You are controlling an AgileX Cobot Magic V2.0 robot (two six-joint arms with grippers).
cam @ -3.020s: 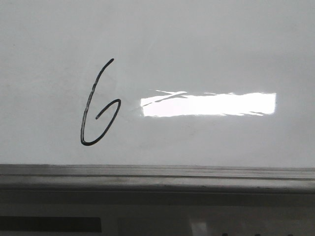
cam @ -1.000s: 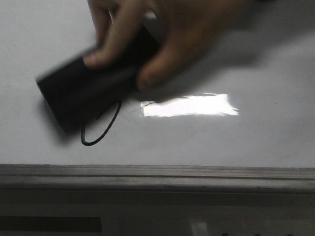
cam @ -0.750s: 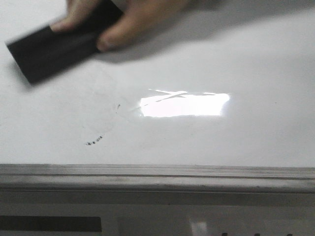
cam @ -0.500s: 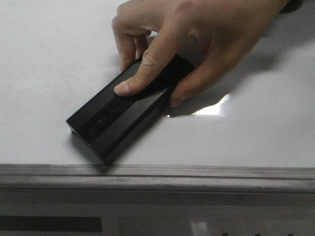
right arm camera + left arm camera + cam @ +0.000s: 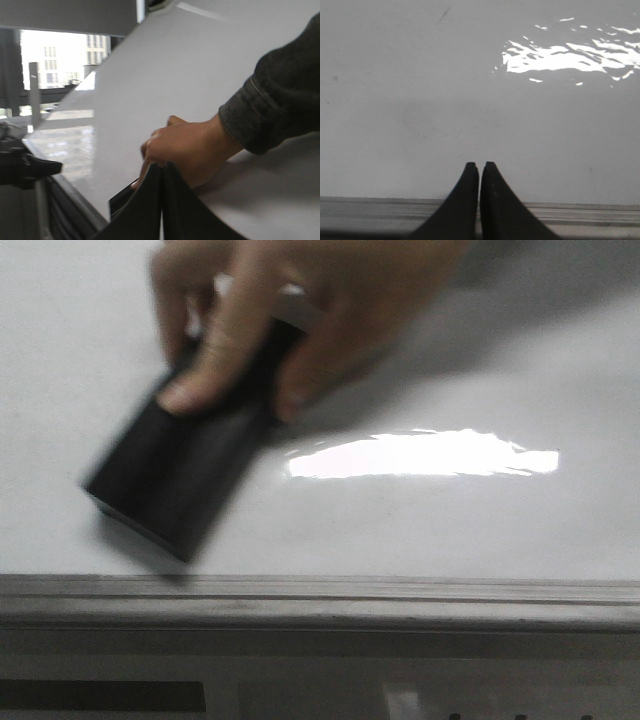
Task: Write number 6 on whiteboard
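Observation:
The whiteboard (image 5: 500,350) fills the front view, with a bright light reflection (image 5: 420,455) and a grey edge rail (image 5: 320,595). No number 6 shows on it. A person's hand (image 5: 300,310) presses a black eraser block (image 5: 175,470) on the board, left of the reflection. My left gripper (image 5: 479,165) is shut and empty over the bare whiteboard (image 5: 420,100) just past the rail. My right gripper (image 5: 161,167) is shut and empty; behind it the hand (image 5: 190,145) and the eraser (image 5: 122,197) show on the whiteboard (image 5: 175,65).
The person's dark sleeve (image 5: 280,95) reaches in over the board. A black arm part (image 5: 20,167) stands beyond the board's edge in the right wrist view. A faint short mark (image 5: 443,15) lies on the board in the left wrist view.
The drawn 6 was wiped off by the hand with the eraser. The eraser swept up-left, then down over the spot, and now is blurred in motion there.

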